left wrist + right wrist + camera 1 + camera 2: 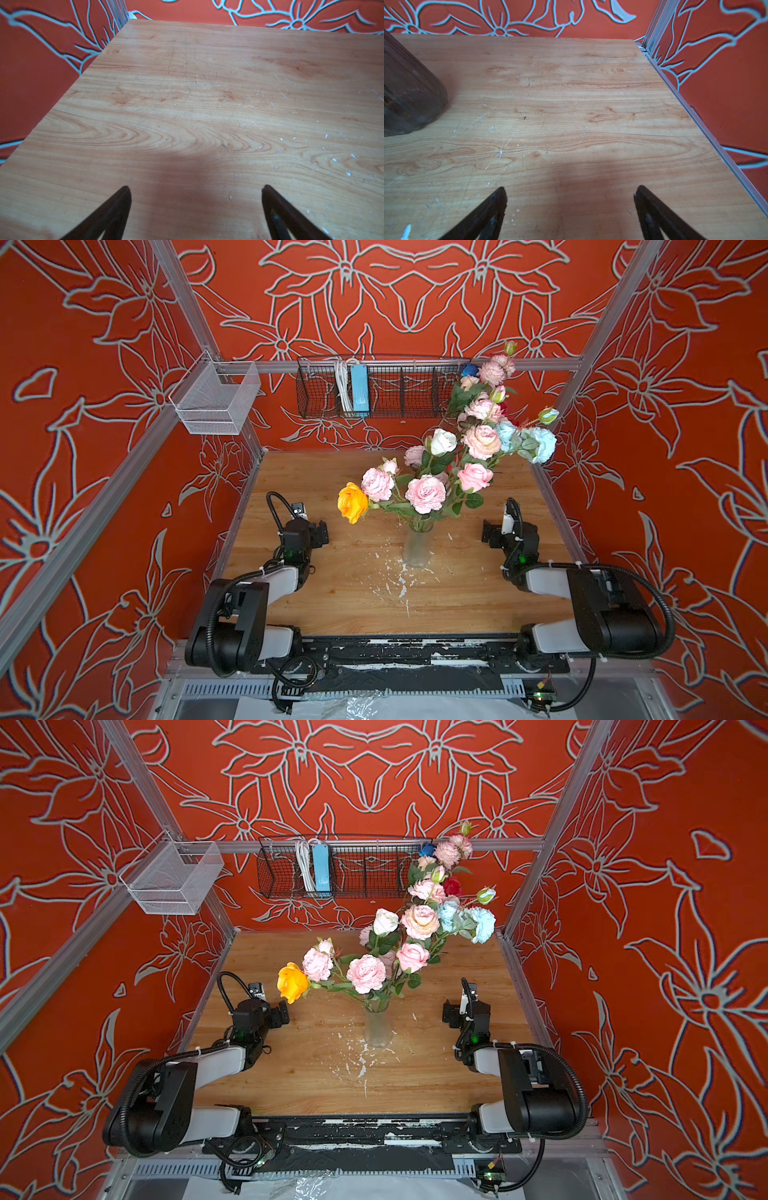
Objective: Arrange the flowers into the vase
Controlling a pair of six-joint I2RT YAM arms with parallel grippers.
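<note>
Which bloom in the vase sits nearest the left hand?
The orange rose, the only orange bloom, leaning out at the bunch's left edge toward the left hand; the rest sit farther right.

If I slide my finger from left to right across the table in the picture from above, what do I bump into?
In a top view: left gripper → orange rose → vase → right gripper. The other flowers overlap above the vase, so they are left out.

The flowers (424, 493) stand in the vase (417, 549), apparently midway between left end effector (322, 533) and right end effector (487, 533).
</note>
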